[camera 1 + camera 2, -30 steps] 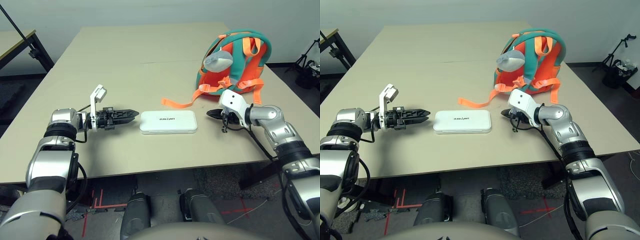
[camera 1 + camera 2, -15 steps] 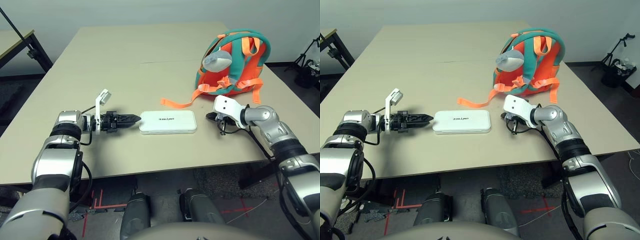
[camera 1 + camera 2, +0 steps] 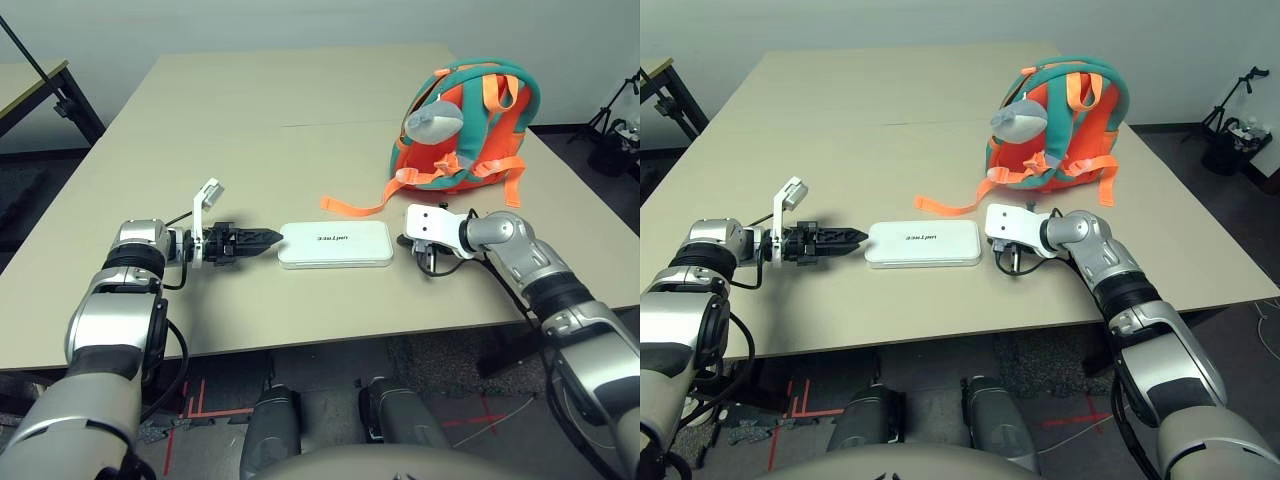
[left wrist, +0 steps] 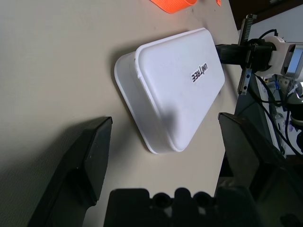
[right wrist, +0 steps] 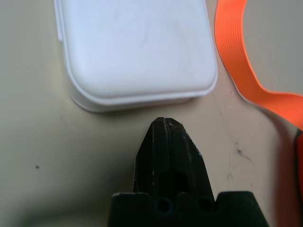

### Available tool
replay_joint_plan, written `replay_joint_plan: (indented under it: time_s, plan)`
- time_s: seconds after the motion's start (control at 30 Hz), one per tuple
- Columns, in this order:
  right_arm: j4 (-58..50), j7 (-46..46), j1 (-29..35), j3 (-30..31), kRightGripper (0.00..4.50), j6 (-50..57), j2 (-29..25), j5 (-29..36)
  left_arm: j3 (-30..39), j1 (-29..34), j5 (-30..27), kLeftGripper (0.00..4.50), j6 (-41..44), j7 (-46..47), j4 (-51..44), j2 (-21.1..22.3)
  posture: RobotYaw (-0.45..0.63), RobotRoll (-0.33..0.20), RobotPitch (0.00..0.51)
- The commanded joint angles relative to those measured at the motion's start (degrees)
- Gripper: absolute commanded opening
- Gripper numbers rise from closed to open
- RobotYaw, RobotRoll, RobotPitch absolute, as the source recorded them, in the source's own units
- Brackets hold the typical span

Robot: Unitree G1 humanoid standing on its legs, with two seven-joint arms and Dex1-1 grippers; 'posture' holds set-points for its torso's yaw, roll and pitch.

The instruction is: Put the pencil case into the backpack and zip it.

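1. The pencil case (image 3: 336, 243), a flat white hard-shelled box with rounded corners and small dark lettering, lies at centre frame on the matte beige table (image 3: 250, 130), untouched.
2. The left gripper (image 3: 262, 238), at centre left, has its black fingers spread wide and aims at the case's short end, seemingly to brace or grasp it.
3. The right gripper (image 3: 405, 241), just right of the case, has its fingers pressed together into one wedge, tip just short of the opposite end, apparently to trap the case between both arms.
4. The backpack (image 3: 468, 128), soft teal-and-orange fabric with a grey plush piece, stands at upper right, an orange webbing strap (image 3: 362, 208) trailing toward the case.
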Motion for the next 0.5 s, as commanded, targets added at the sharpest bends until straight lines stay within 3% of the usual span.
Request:
replay_joint_plan:
  time_s: [0.03,0.5]
  plan:
    - [-0.5,1.0,-0.9,1.9,0.02,-0.1,1.4,-0.9,0.3,-0.4,0.9,4.5,0.2,0.9,1.0,-0.2,-0.18,0.0,0.008]
    - [-1.3,1.8,-3.2,4.0,0.02,-0.3,6.4,-1.9,-0.4,0.0,2.2,4.5,0.5,1.1,1.2,-0.1,-0.18,0.0,0.007]
